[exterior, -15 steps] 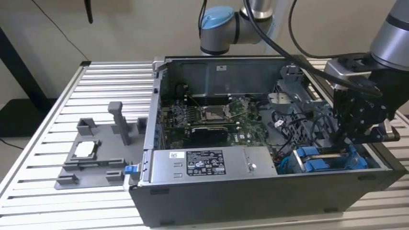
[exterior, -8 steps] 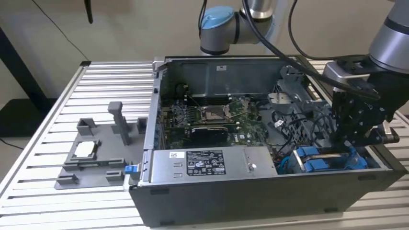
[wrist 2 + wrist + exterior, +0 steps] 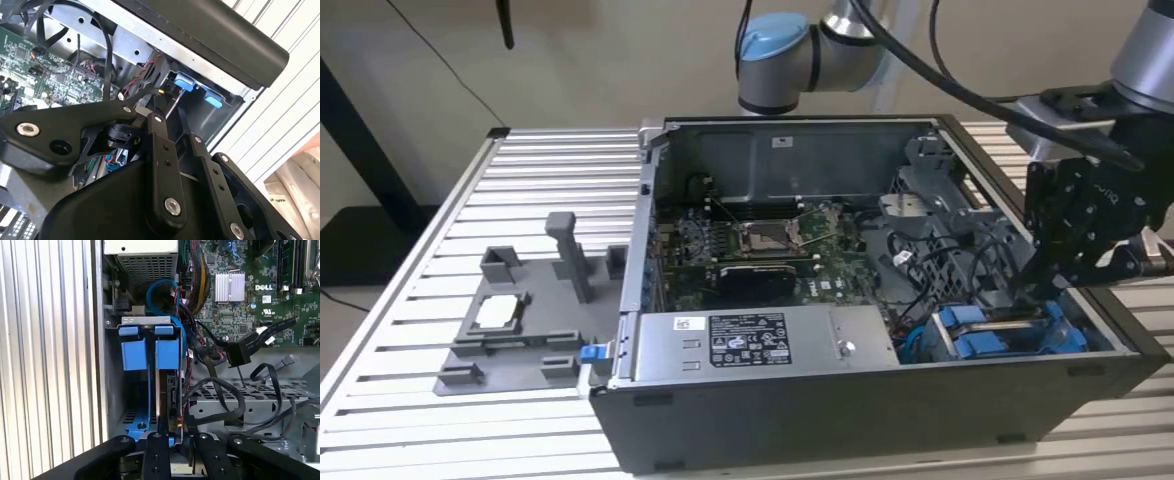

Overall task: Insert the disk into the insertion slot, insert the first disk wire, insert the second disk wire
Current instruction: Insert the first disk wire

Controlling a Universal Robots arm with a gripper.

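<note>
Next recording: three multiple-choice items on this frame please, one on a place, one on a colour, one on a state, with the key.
1. Where at the computer case is the gripper?
A. outside it
B. at the insertion slot, on the exterior view's right
C. at its end on the exterior view's left
2. The carrier tabs in the slot are:
A. red
B. yellow
C. blue
3. The case's side is:
A. open, motherboard exposed
B. panelled shut
C. cloth-covered
Key: 1 B, the gripper reaches down beside the tabs; 2 C, blue in both wrist views; 3 A, the board shows plainly.
</note>
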